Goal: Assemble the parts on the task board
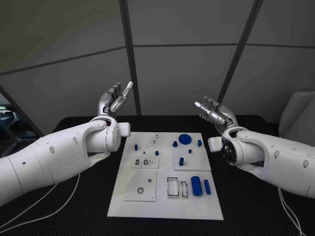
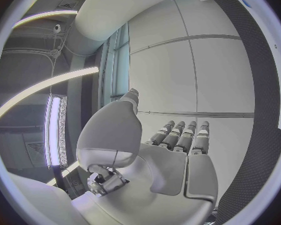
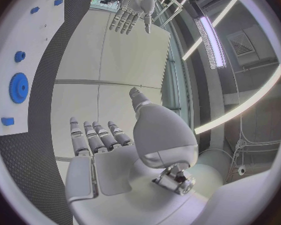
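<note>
Your left hand and right hand hover raised, fingers spread and empty, flanking the task board, seemingly poised to begin

A flat white rectangular task board is seen on a black table — small blue plastic parts and a round blue toothed gear are dotted over it. A silver left robot hand and a silver right robot hand are carried on white arms.
</note>
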Robot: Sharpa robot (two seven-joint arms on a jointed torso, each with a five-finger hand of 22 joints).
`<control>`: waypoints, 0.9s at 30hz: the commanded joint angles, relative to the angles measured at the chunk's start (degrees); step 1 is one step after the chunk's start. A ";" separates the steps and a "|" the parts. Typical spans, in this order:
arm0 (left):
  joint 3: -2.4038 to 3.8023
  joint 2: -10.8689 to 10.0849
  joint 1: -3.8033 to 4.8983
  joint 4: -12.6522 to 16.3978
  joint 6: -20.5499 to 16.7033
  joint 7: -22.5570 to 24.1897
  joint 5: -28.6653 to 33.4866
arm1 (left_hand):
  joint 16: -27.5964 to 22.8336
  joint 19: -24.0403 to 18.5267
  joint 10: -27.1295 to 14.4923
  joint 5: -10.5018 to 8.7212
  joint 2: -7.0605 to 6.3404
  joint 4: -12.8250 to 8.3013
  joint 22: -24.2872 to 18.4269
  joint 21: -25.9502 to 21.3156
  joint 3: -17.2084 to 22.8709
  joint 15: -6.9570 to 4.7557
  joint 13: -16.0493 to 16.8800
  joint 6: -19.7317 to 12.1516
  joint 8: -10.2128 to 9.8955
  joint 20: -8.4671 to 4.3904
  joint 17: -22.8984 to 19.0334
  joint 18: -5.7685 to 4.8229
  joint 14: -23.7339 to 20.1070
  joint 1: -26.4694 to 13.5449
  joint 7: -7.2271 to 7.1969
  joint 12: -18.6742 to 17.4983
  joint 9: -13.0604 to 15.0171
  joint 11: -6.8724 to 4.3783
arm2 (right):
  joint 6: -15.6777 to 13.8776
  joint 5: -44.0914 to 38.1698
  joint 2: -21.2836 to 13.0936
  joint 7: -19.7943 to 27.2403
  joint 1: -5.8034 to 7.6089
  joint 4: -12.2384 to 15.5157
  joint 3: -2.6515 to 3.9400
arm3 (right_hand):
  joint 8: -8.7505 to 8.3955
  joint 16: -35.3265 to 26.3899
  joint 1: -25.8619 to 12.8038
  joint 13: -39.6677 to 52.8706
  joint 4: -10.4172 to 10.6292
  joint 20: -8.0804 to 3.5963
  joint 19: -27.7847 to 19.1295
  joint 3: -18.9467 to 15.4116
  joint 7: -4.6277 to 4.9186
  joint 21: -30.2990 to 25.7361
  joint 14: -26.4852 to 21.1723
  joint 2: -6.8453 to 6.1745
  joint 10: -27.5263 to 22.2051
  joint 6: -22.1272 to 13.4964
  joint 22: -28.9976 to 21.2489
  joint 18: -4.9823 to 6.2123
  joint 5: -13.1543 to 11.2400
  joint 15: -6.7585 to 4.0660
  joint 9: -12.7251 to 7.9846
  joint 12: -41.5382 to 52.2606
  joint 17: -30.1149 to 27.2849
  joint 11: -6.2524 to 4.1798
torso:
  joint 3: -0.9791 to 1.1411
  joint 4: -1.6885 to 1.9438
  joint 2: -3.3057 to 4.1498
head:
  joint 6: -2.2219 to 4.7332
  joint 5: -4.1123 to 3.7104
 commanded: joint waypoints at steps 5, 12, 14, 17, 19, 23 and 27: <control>0.14 0.26 0.23 -0.54 3.91 2.39 -0.33 | 1.96 3.20 6.95 0.23 1.01 0.36 0.90 1.77 0.24 2.20 0.87 5.12 1.16 0.51 1.03 -4.97 8.02 2.93 8.84 1.55 0.68 2.98 | 13.46 -9.63 0.63 -7.05 0.67 -2.80 0.83 | 2.41 4.43 9.38 1.56 -4.59 0.50 14.28 1.39 8.92 5.16 20.47 -0.61 16.59 12.62 2.59 4.06 -0.24 0.76 1.45 3.16 1.82 1.48 | -0.01 -0.02 0.02 | 0.01 -0.01; 0.11 -2.01 0.22 -0.18 8.11 0.80 -0.32 | 11.32 32.87 35.86 -0.10 1.79 -0.91 7.87 16.33 -0.64 -1.84 2.89 25.21 5.62 0.09 4.16 -1.06 37.95 8.59 8.16 8.06 2.64 0.89 | 8.64 -30.46 1.11 -4.63 0.78 -4.79 1.01 | 6.30 8.24 13.52 2.28 -7.75 0.17 26.61 2.86 6.81 11.11 40.34 -1.11 38.65 33.90 4.59 7.74 -0.10 -3.02 2.98 7.49 2.36 -1.75 | 0.04 -0.17 0.21 | -1.06 0.11; 0.11 -2.79 0.22 0.45 8.89 0.28 -1.00 | 12.44 36.42 39.52 -0.14 2.02 -1.43 8.56 18.28 -1.10 -2.97 2.79 31.57 6.84 -0.43 4.65 -0.56 42.30 9.94 7.54 8.92 3.03 -0.01 | 8.34 -34.40 1.10 -4.79 0.79 -5.06 1.02 | 6.53 8.04 14.13 2.18 -8.41 -0.13 27.70 3.71 6.31 11.71 42.26 -1.27 40.85 37.71 4.64 7.91 0.11 -3.58 2.92 7.44 2.32 -2.36 | 0.03 -0.18 0.25 | -1.19 0.03; 0.10 -4.18 0.21 1.74 11.32 -0.37 -2.14 | 13.13 40.47 44.16 -0.15 2.55 -2.33 9.29 20.42 -1.38 -4.35 2.78 38.83 8.28 -1.80 5.54 -0.48 47.23 11.86 6.48 9.75 3.39 -1.33 | 8.37 -39.38 1.00 -5.51 1.07 -5.13 1.03 | 6.17 8.04 14.43 2.09 -9.14 -1.01 29.77 5.17 5.72 12.95 45.55 -1.74 43.63 40.19 4.92 7.96 0.50 -4.50 2.62 6.98 2.48 -3.23 | 0.12 -0.22 0.97 | -1.04 -0.22; 0.10 -4.87 0.21 2.45 12.49 -0.53 -2.88 | 12.79 41.77 45.97 -0.10 3.08 -2.72 9.44 21.01 -1.30 -4.91 2.64 40.44 8.35 -2.37 5.93 -0.51 48.86 12.73 6.03 9.66 3.21 -1.83 | 9.23 -42.74 0.95 -6.51 1.33 -5.10 1.03 | 5.60 7.67 14.30 2.05 -9.43 -1.39 30.43 6.08 5.59 13.40 46.73 -2.08 44.59 40.81 4.99 7.92 0.78 -4.82 2.45 6.34 2.44 -3.42 | 0.15 -0.28 1.40 | -0.95 -0.28; 0.10 -6.37 0.20 4.33 14.48 -0.84 -4.00 | 12.39 43.98 49.21 -0.11 3.49 -3.47 9.70 22.05 -1.30 -6.01 2.55 42.82 7.92 -3.43 7.16 -0.55 52.50 14.09 5.15 9.07 2.70 -2.86 | 11.50 -52.18 0.90 -9.31 2.27 -5.04 1.04 | 4.72 7.50 13.66 2.10 -9.49 -1.87 31.75 6.85 5.33 14.33 49.12 -3.02 45.72 41.52 5.23 7.95 0.23 -5.44 2.45 5.41 2.63 -3.60 | 0.32 -0.32 2.47 | -0.65 -0.39; 0.09 -7.81 0.19 6.48 15.25 -1.22 -4.61 | 12.27 45.68 51.87 -0.11 3.38 -3.89 10.05 23.06 -1.52 -6.85 2.66 44.66 7.47 -4.22 8.54 -0.55 55.44 14.76 4.57 8.54 2.50 -3.59 | 12.72 -59.89 0.75 -12.02 3.34 -4.35 1.04 | 4.61 8.66 12.92 2.15 -9.54 -4.25 36.14 8.86 4.19 18.00 56.04 -4.44 50.51 44.88 6.75 7.90 -0.12 -7.79 2.58 4.93 3.68 -4.95 | 0.26 -0.15 3.68 | -0.29 -0.71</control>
